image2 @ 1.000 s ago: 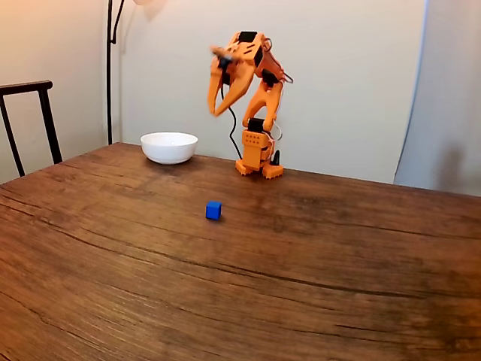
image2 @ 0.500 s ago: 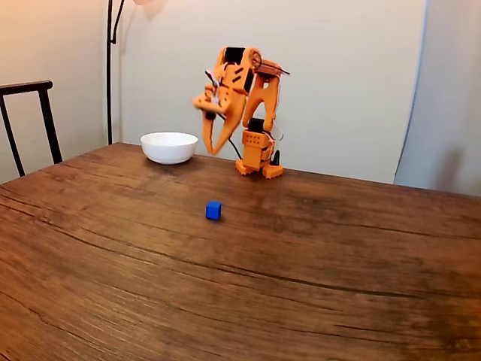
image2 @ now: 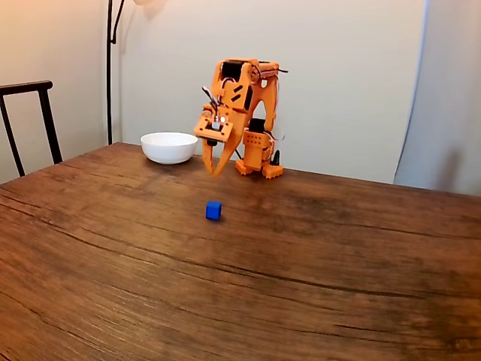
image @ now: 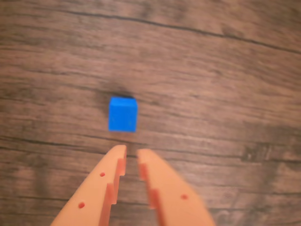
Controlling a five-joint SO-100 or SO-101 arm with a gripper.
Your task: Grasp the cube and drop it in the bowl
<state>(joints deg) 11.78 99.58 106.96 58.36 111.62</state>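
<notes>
**Blue cube alone on the table, gripper above it with fingertips almost together**

The small solid blue cube (image2: 214, 210) sits flat on the brown wood-grain table (image2: 316, 286), with nothing touching it. In the wrist view the cube (image: 122, 114) lies just ahead of the 2 orange fingertips, a strip of bare wood between them, and a short dark shadow falls at its far edge.

The orange 2-finger gripper (image2: 213, 170) hangs in the air behind and above the cube in the fixed view, its fingers pointing down at the table and clear of the wood. In the wrist view the gripper (image: 131, 151) enters from the bottom edge; its fingers stand with only a narrow slit between the tips and nothing is held between them.

The plain white round glossy bowl (image2: 169, 147) rests near the table's far edge, to the left of the arm's orange base (image2: 258, 156) in the fixed view and well apart from the cube. Its inside cannot be seen from this angle.

A dark metal chair back (image2: 30, 124) stands at the left edge, and a thin black lamp pole (image2: 110, 71) rises against the pale wall behind the bowl.
</notes>
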